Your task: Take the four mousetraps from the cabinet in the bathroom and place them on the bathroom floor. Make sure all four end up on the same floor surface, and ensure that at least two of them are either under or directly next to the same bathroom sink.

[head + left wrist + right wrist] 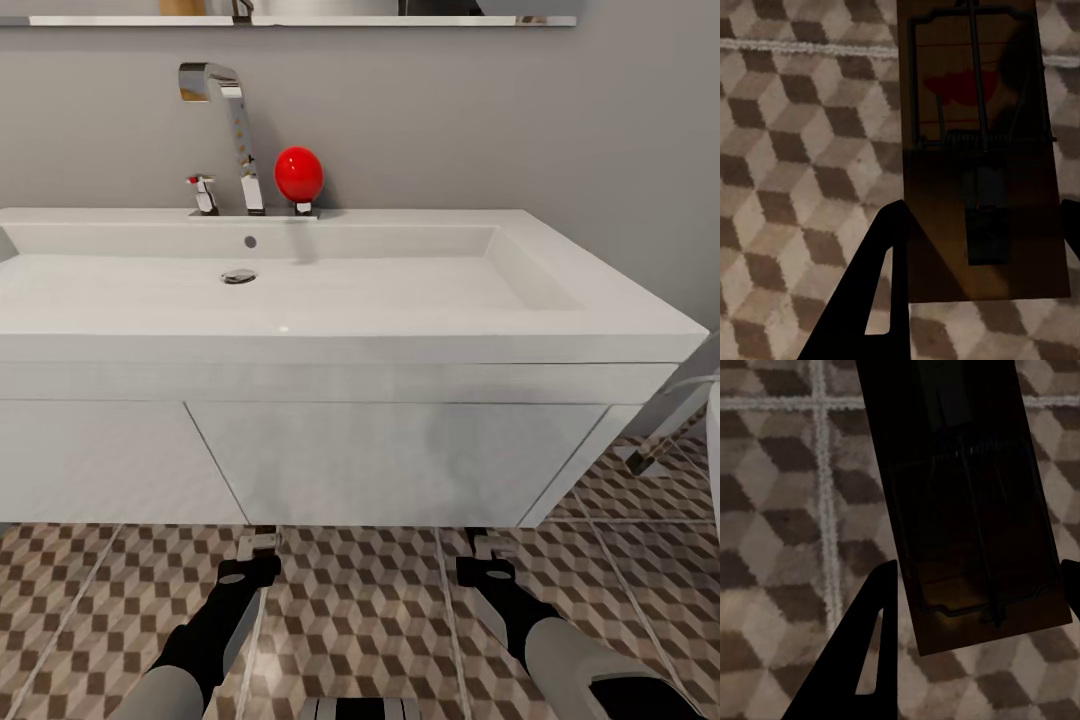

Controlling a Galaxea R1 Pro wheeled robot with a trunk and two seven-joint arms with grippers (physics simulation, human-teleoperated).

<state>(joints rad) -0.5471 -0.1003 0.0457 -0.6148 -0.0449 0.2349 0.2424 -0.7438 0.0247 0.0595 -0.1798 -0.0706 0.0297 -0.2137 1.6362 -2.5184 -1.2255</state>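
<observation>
Below the white sink [300, 290], both arms reach down over the bathroom floor [360, 610]. Left gripper [971, 300] has its fingers closed on a mousetrap [979, 157]; right gripper [975, 652] likewise clamps a second mousetrap [960, 502], each trap held close above the cube-patterned tiles.

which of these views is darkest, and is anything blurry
The right wrist view is darkest: its mousetrap sits in deep shadow, the metal parts barely readable. The left wrist view's mousetrap is dim but legible. The head view is bright and even, with floor tiles slightly soft.
</observation>
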